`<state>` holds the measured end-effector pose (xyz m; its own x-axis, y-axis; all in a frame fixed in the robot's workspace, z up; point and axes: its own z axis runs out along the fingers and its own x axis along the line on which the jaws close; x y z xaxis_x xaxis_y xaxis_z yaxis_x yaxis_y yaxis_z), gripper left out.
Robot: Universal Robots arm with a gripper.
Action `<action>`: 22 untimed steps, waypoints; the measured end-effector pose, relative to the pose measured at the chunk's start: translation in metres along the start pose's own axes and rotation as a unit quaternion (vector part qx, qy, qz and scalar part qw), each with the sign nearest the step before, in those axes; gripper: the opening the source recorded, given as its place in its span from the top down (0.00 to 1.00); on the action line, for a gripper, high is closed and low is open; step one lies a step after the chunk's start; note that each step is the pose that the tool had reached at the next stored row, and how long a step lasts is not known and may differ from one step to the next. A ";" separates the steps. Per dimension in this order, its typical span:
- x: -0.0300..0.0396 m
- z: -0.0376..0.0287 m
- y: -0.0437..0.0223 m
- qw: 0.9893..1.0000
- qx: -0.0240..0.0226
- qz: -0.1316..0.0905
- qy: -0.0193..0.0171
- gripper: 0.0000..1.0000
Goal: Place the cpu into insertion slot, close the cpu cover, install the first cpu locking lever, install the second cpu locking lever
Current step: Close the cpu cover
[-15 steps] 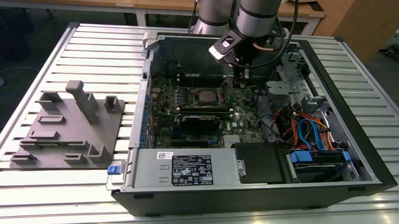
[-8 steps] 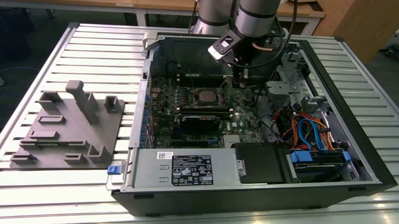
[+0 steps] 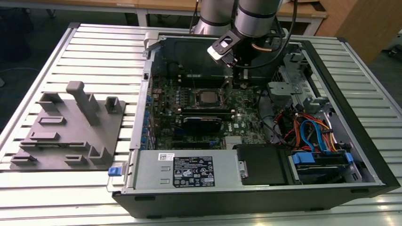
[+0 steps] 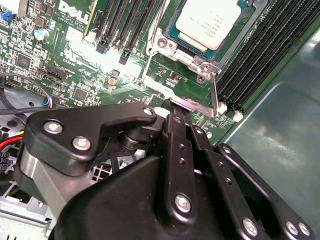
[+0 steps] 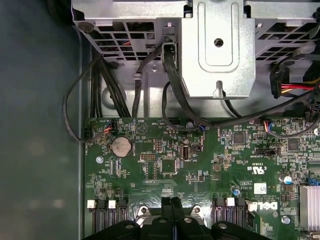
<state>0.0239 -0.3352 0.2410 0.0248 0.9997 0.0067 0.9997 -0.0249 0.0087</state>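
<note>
The cpu, a small square chip with a silver-grey top, lies flat in the insertion slot on the green board. The silver cpu cover is open, raised at the socket's edge. A thin lever rod runs from the socket's corner toward my fingertips, and another rod runs along the neighbouring side. My gripper is shut, its black fingers pressed together, with the tips at the silver metal tab at the socket's edge. In the exterior view the gripper hangs just beyond the socket, toward that view's right.
Long black memory slots run beside the socket. A metal drive cage with black cables stands beyond the board's edge. The power supply fills the case's near side. A grey fixture block sits on the table at the exterior view's left.
</note>
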 end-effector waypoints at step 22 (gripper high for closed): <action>-0.0001 0.0003 -0.0053 1.000 0.000 0.000 0.000 0.90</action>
<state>0.0186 -0.3352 0.2407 0.0248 0.9997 0.0067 0.9997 -0.0249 0.0087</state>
